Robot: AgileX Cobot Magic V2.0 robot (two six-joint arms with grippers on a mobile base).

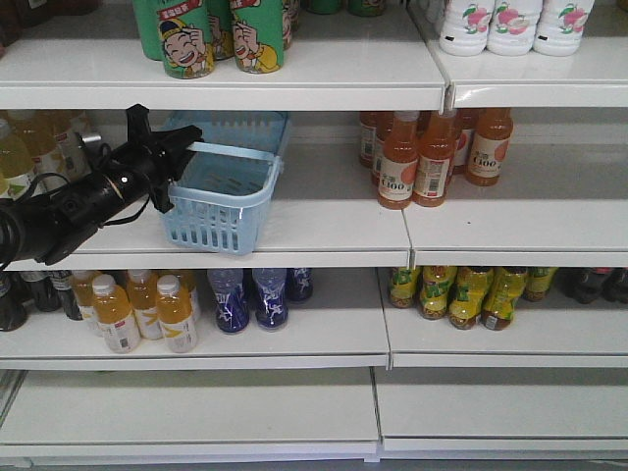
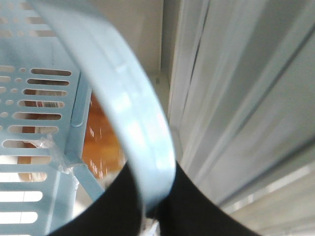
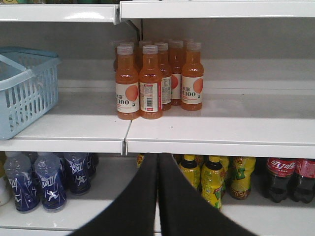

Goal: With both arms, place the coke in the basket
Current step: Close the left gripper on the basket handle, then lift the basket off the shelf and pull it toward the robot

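Here, basket (image 1: 211, 231) upright, long axis front-to-back

Basket (image 1: 211, 231) on shelf (image 1: 334, 221), left of bottle cluster (image 1: 422, 162)

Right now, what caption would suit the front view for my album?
Left gripper holds the blue basket on a drinks shelf.

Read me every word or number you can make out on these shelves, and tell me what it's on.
"C100": on the labels of the orange bottles.
Cola bottles: white script on a red label, reading "可口可乐".
Green cans: characters too blurred to read.
Blue bottles: white marks, illegible.
Basket: no text.
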